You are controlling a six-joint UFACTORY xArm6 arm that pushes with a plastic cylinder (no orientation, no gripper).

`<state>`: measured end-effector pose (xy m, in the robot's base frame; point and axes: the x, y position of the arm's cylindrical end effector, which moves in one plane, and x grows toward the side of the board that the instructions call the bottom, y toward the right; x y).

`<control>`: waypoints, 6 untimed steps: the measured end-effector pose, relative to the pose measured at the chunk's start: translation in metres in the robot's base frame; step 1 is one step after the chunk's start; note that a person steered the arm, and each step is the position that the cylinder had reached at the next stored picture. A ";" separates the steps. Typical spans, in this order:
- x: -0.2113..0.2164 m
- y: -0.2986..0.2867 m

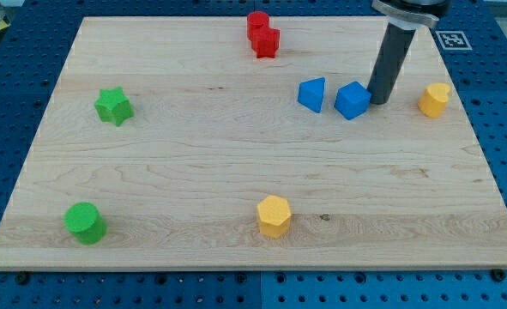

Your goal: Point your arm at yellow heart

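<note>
The yellow heart [434, 99] lies near the board's right edge, in the upper part of the view. My tip [378, 103] rests on the board to the left of it, a block's width or so away and not touching it. The tip stands right next to the right side of a blue cube [353, 99]. A blue triangular block [312, 94] lies just left of that cube. The rod comes down from the view's top right.
A yellow hexagon [274, 215] sits at the bottom middle. Two red blocks [262, 35] touch each other at the top middle. A green star [113, 106] is at the left and a green cylinder [85, 223] at the bottom left. The wooden board [193, 154] sits on a blue perforated table.
</note>
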<state>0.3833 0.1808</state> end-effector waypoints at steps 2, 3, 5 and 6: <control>-0.041 0.072; -0.041 0.113; -0.025 0.116; -0.004 0.110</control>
